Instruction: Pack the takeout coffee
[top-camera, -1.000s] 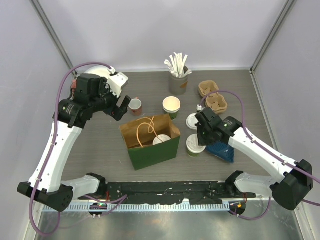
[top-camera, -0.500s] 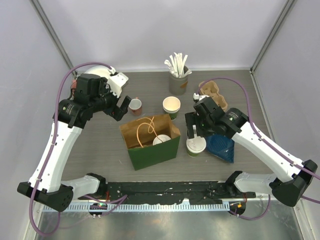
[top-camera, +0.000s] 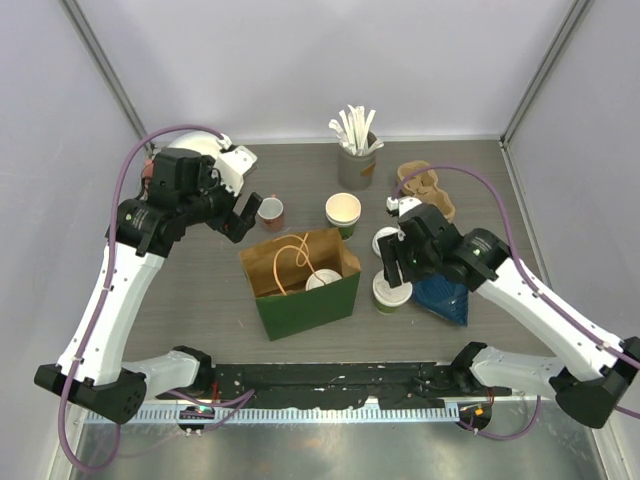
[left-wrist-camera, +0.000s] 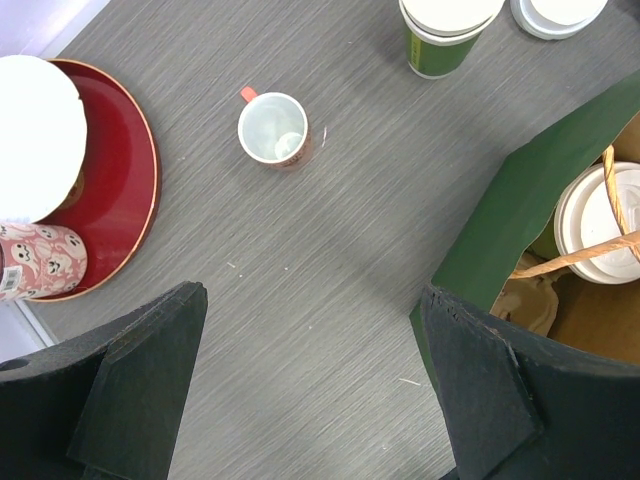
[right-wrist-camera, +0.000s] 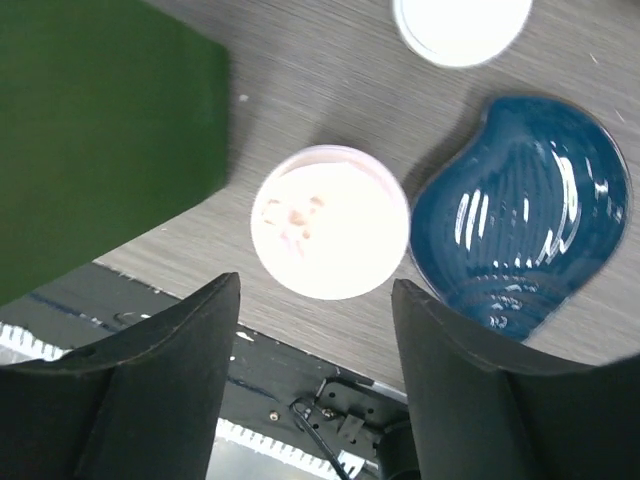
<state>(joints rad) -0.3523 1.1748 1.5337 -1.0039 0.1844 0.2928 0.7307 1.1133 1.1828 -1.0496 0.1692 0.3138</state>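
Just right of the green paper bag (top-camera: 300, 288), by its near corner, stands a lidded green cup (top-camera: 391, 293). From the right wrist its white lid reads as a round disc with faint pinkish marks. The right gripper (top-camera: 394, 262) hangs above it, fingers spread to either side of the lid and gripping nothing. A blue dish (top-camera: 445, 296) lies further right of the bag, beside that cup. Inside the bag a second lidded cup (top-camera: 322, 281) sits next to the tan cord handles. Behind the bag's right corner a loose white lid (top-camera: 385, 240) lies flat. Directly behind the bag is an open green cup (top-camera: 343, 212), cream inside. Behind the bag's left corner stands a red-and-white cup (top-camera: 269, 212), with the left gripper (top-camera: 243, 216) beside it, jaws wide apart and empty.
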